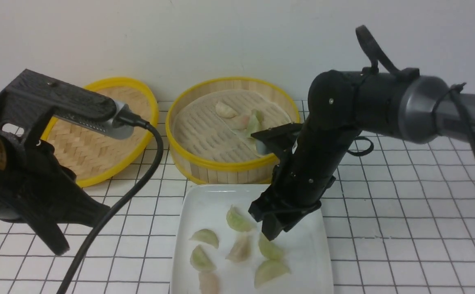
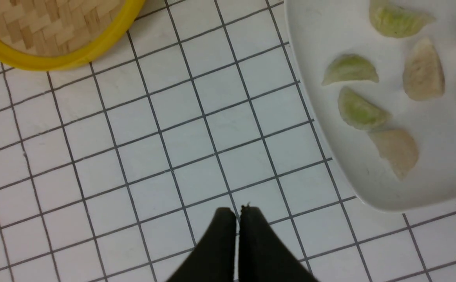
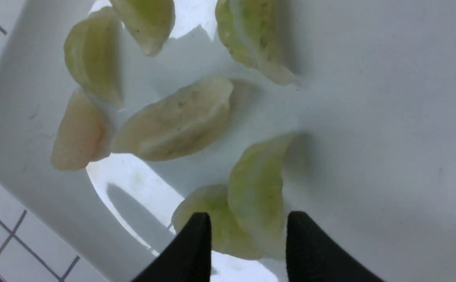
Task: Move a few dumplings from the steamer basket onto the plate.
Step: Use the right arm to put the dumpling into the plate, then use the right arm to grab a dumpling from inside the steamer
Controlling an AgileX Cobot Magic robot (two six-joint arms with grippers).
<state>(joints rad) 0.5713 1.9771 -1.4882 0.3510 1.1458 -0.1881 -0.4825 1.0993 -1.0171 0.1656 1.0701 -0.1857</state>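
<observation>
The steamer basket stands at the back centre with several dumplings on its liner. The white plate lies in front of it and carries several green and pink dumplings. My right gripper hangs low over the plate, jaws apart. In the right wrist view it straddles a green dumpling that lies on the plate, leaning on another green one. My left gripper is shut and empty, over the tiles left of the plate; its fingertips are pressed together.
The shallow woven bamboo lid lies at the back left, beside the basket; its rim shows in the left wrist view. A white wall runs close behind the basket. The table is white tile with dark grid lines.
</observation>
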